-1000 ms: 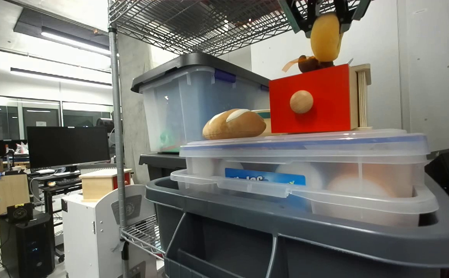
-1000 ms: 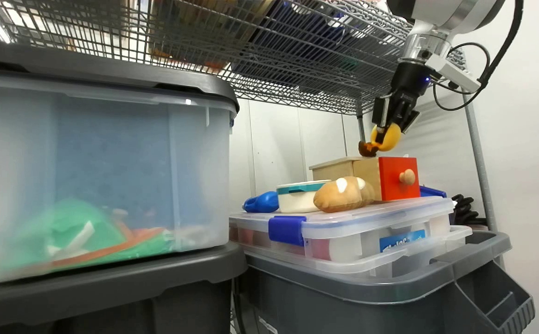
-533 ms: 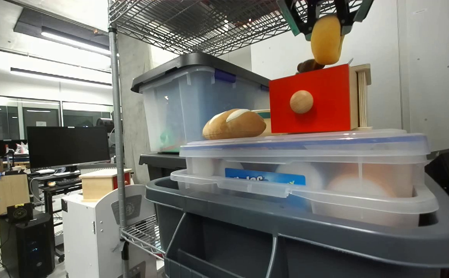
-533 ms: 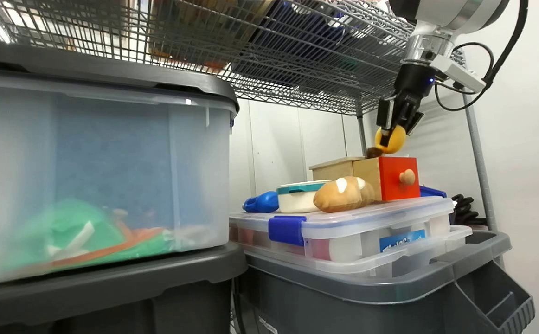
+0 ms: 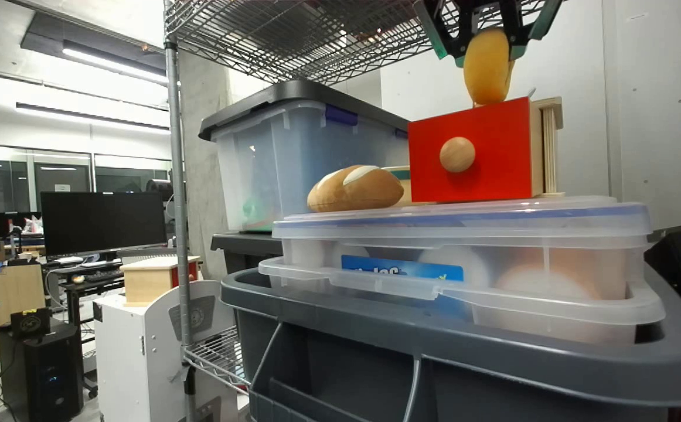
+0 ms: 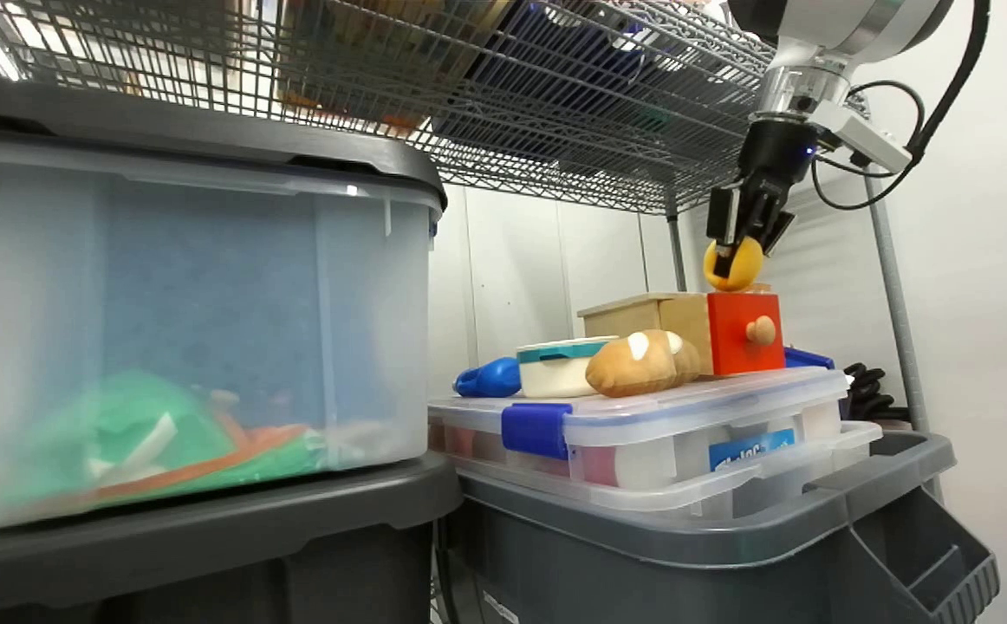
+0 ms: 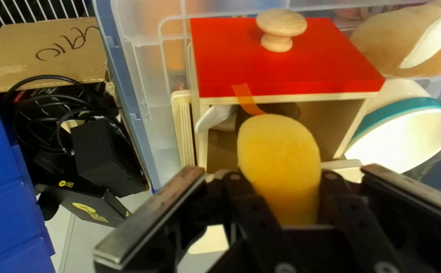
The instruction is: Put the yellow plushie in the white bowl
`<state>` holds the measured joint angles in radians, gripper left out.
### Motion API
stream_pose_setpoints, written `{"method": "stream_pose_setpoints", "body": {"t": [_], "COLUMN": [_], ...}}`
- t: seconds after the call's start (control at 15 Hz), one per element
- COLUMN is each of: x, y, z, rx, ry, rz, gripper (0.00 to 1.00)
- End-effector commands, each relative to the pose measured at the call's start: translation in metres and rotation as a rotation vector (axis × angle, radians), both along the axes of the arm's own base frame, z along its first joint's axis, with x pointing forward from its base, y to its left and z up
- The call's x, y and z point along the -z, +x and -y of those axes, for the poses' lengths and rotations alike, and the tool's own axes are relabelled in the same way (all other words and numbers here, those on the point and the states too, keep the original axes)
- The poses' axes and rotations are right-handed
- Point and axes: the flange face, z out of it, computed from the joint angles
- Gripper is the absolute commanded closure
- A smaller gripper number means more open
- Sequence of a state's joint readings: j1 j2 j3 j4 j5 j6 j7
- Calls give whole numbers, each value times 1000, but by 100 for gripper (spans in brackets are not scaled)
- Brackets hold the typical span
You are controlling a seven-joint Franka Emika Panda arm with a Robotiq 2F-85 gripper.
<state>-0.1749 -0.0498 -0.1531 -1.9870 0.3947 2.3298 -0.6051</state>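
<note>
The yellow plushie [image 7: 279, 159] is held between the fingers of my gripper [image 7: 279, 182]. In an exterior view the plushie [image 5: 487, 67] hangs end-down just above the red-fronted drawer [image 5: 469, 149]; my gripper [image 5: 487, 50] is around its upper part. It also shows in an exterior view [image 6: 744, 263]. A brown part of it is low in the open drawer, mostly hidden, and an orange strip [image 7: 248, 99] lies over the red front's edge. A white bowl with a teal band [image 7: 393, 110] stands beside the drawer; it also shows in an exterior view [image 6: 555, 377].
A white spoon-like piece [image 7: 214, 116] sticks out of the drawer. A brown bread plushie [image 6: 638, 364] lies beside the bowl, on a clear lidded box [image 6: 685, 407]. A blue object [image 6: 490, 379] lies behind. A wire shelf [image 6: 469, 104] hangs overhead; a tall lidded bin [image 5: 305, 158] stands alongside.
My gripper has come down a little with the yellow plushie. Its brown part, seen above the red front before, has dropped behind it. The drawer and bowl have not moved.
</note>
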Motion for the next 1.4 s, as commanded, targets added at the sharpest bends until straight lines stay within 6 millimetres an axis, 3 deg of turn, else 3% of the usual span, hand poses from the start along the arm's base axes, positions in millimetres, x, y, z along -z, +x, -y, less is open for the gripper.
{"method": "stream_pose_setpoints", "body": {"t": [0.0,1.07,1.33], "x": [-3,2,-2], "y": [-5,1,-2], "z": [-6,-23,-39], "rx": [-16,-52,-84], "ry": [11,22,19], "rz": [-27,-53,-41], "gripper": [94,94,94]}}
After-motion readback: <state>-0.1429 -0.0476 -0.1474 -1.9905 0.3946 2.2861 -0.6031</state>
